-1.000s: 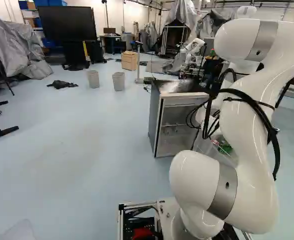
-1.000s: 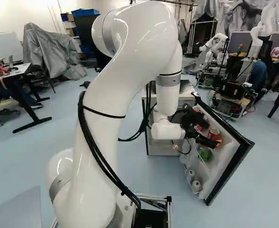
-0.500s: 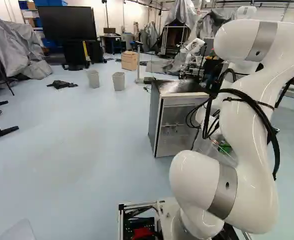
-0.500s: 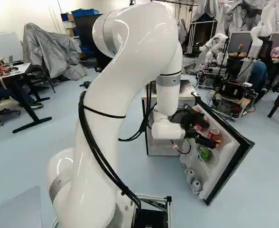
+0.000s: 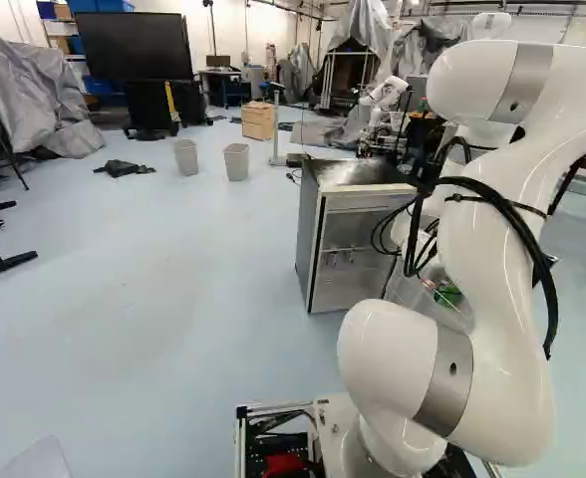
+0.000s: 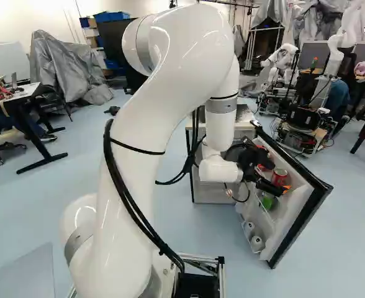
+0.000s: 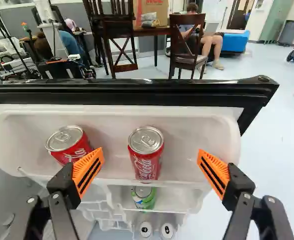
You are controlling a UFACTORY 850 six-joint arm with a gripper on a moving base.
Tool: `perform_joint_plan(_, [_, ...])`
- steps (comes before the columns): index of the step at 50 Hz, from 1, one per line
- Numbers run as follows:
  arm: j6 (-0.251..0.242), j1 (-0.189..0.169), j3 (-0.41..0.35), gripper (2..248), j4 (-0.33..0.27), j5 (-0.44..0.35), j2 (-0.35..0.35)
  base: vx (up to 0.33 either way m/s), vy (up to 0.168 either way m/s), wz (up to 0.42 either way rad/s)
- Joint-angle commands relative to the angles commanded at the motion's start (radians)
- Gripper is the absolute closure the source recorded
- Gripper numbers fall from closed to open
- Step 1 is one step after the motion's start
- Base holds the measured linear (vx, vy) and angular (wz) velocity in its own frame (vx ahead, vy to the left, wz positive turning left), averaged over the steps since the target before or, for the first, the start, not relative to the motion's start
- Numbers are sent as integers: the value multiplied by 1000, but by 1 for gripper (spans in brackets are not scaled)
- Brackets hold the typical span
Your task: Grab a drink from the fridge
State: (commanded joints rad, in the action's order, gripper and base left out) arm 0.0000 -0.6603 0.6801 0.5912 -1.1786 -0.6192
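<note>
in the left base view, a large black screen (image 5: 134,46) stands beside a grey sheet (image 5: 14,80) draped over something. two grey bins, one (image 5: 186,157) close beside the other (image 5: 236,162), stand on the floor, between a crumpled dark cloth (image 5: 124,168) and a wooden box (image 5: 258,120). a table (image 6: 28,90) with red clutter is at the left of the right base view. the wrist view shows a dark wooden chair (image 7: 188,59) near a cardboard box (image 7: 154,8).
</note>
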Motion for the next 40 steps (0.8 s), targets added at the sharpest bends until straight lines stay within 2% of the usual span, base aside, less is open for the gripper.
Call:
perform_joint_plan(20, [0, -2, 9, 7, 0, 0, -6, 0, 0, 0])
perform_joint_plan(21, [0, -2, 9, 42, 0, 0, -6, 0, 0, 0])
perform_joint_plan(25, [0, -2, 9, 42, 0, 0, -6, 0, 0, 0])
perform_joint_plan(26, [0, -2, 9, 80, 0, 0, -6, 0, 0, 0])
perform_joint_plan(30, [0, -2, 9, 80, 0, 0, -6, 0, 0, 0])
perform_joint_plan(31, [0, -2, 9, 118, 0, 0, -6, 0, 0, 0])
perform_joint_plan(35, [0, -2, 9, 118, 0, 0, -6, 0, 0, 0])
perform_joint_plan(36, [0, -2, 9, 152, 0, 0, -6, 0, 0, 0])
perform_joint_plan(40, [0, -2, 9, 152, 0, 0, -6, 0, 0, 0])
